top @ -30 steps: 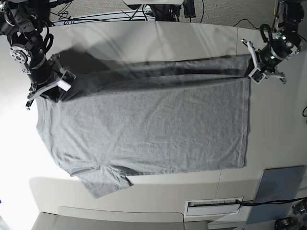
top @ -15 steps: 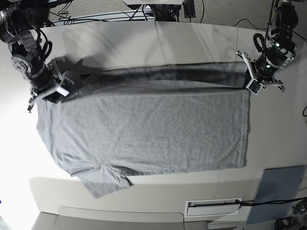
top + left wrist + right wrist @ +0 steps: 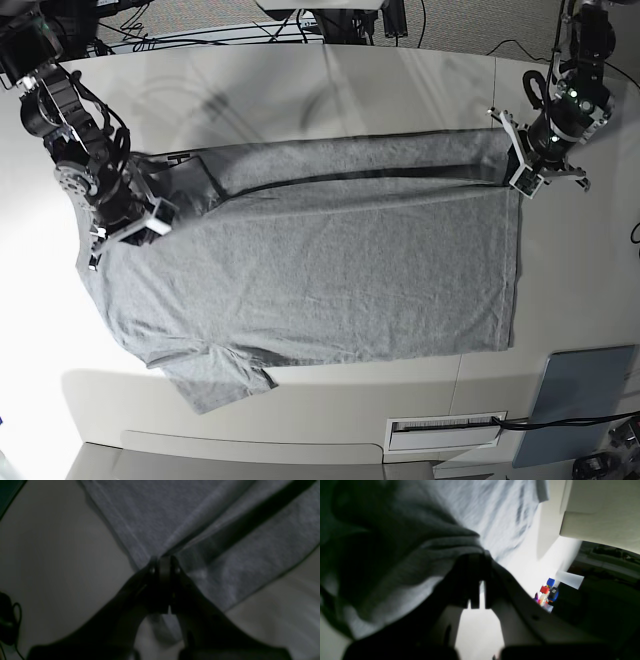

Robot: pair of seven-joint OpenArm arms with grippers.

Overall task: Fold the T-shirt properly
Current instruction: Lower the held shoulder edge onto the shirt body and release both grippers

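Since earlier frames: both grippers carried far edge of T-shirt (image 3: 320, 270) nearer, folded band now lying flatter over body; right gripper (image 3: 135, 215) moved most, down toward shoulder. Near: loose sleeve at front table (image 3: 300, 90) edge, untouched. Middle: shirt flat, long axis running left-right between arms. Far: folded edge stretched between both grippers. Right gripper fingers pinched on shoulder fabric. Left gripper (image 3: 525, 165) fingers clamped on hem corner. Fold line lay farther from camera than both grips; judged both arms equally near.
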